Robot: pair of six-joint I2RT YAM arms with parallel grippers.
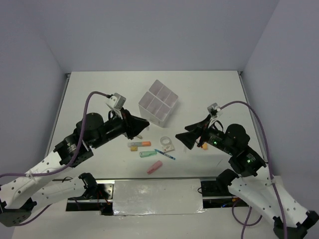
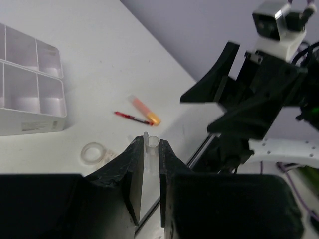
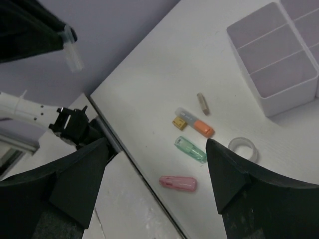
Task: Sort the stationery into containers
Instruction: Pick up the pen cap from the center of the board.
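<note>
Pinched between the closed fingers of the left gripper (image 2: 149, 148): a clear tube-like piece (image 2: 152, 143), held only near its end and lifted off the worktop (image 1: 99, 94), just left of centre in the top view. Exactly what kind of stationery, hard to say.

Up and to the right of it, the divided white box (image 1: 158, 102), set at an angle, with nothing visible in the compartments on show.

Below the box, the loose lot on the worktop: orange marker (image 1: 139, 144), green marker (image 1: 145, 154), pink marker (image 1: 154, 167), blue pen (image 1: 164, 154), tape roll (image 1: 167, 144), plus a red pen (image 2: 132, 117) lying against a second orange marker.

Right of centre, the right gripper (image 3: 158, 147), spread wide with nothing in it, hovering over the scatter and facing the left one.

Risks from here, as a judgement: slick plastic in a shallow fingertip pinch, so likely to swivel or slip out on the swing to the box. Narrow cells on a skewed box, so easy to clip a divider or bounce the piece out if released high. Two arms nose to nose, so a fair chance of a knock if both head for the middle.
</note>
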